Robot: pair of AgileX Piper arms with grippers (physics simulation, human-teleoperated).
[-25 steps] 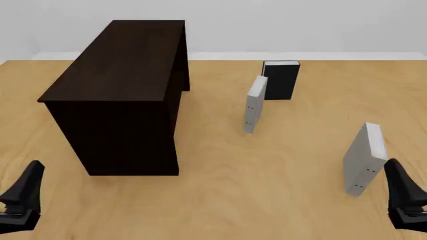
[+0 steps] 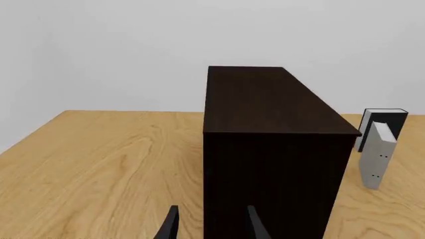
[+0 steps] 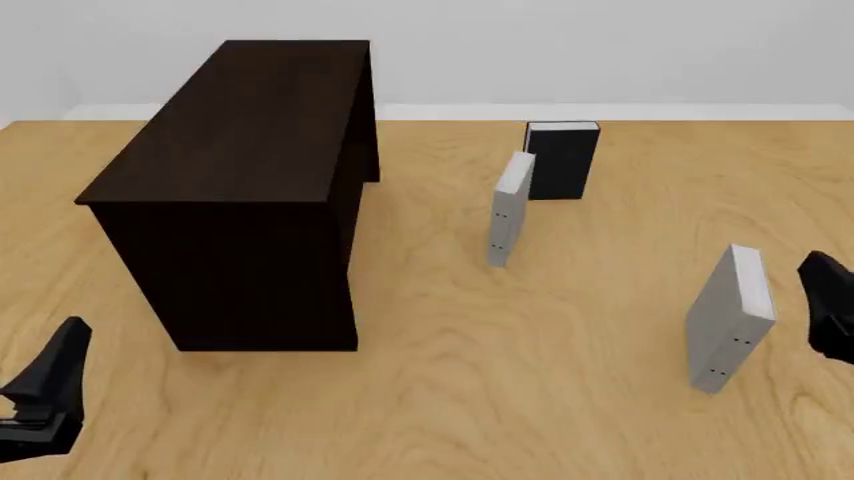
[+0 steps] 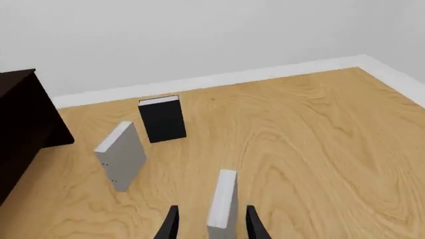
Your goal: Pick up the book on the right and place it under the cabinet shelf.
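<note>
The right claw (image 3: 830, 318) has moved since half a second ago: it was low and just beside the book's foot, and it now sits higher and further along, level with the upper half of the book (image 3: 729, 316). Its wrist view looks straight down the book's top edge, which stands between the two spread fingers (image 4: 171, 222) without touching either. I judge this an approach from above, with the grasp not yet made.

The book stands upright on the bench (image 3: 534, 400), well to the right of the cabinet shelf (image 3: 240, 190) and nearer the arms than the other grey book (image 3: 507, 210) and the black book (image 3: 561, 160). The left claw (image 3: 43, 395) has barely shifted, spread and empty, near the cabinet's front corner.

The cabinet's open side and inner board are mostly hidden, with only a sliver visible. The right claw is cut off by the front view's edge.
</note>
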